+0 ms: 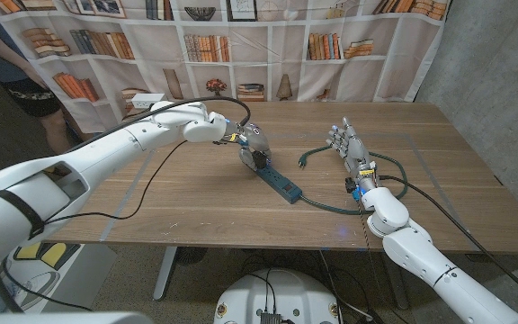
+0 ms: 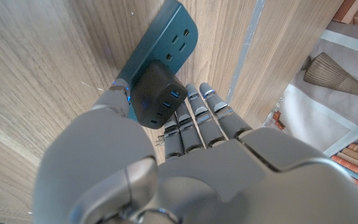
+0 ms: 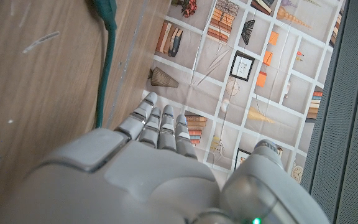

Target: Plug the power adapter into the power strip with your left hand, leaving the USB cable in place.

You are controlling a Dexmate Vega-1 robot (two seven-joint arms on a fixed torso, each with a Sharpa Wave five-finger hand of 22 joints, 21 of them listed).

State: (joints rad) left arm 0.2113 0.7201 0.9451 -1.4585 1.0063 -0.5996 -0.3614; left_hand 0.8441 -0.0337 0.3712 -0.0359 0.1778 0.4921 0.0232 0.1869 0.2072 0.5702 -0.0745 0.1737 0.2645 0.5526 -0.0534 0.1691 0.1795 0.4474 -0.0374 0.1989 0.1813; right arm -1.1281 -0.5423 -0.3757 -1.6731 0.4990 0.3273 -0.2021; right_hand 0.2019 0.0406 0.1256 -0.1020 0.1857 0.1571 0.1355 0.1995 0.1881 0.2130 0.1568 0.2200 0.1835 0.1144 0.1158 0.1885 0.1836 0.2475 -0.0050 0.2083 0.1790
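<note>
I stand at a wooden table (image 1: 196,193) with a pale brown grain and faint light lines marked across its top. Behind it hangs a printed backdrop (image 1: 268,45) of bookshelves with books, vases and framed pictures, and a grey wall (image 1: 497,54) closes the room on the right. A person (image 1: 16,63) stands at the far left corner, seen only in part.

On the table lies a dark teal power strip (image 1: 279,183), slanting from near my left hand towards the near edge, its green cord (image 1: 331,207) running on to the right and looping by my right wrist; the cord's plug end (image 1: 305,162) lies loose on the wood between my hands.

My left arm reaches in from the left across the table, and my left hand (image 1: 252,147) is at the far end of the strip. In the left wrist view the black power adapter (image 2: 157,94) sits against the strip's face just beside a free set of outlets, its blue USB ports facing my fingers (image 2: 194,121). My thumb lies along one side of it and my fingers come up to the other, but my hand is opening to let go of it; whether its prongs are fully seated I cannot tell.

My right hand (image 1: 352,148) is held on its edge above the table well apart from the strip, palm upright, fingers straight, close together and holding nothing.
</note>
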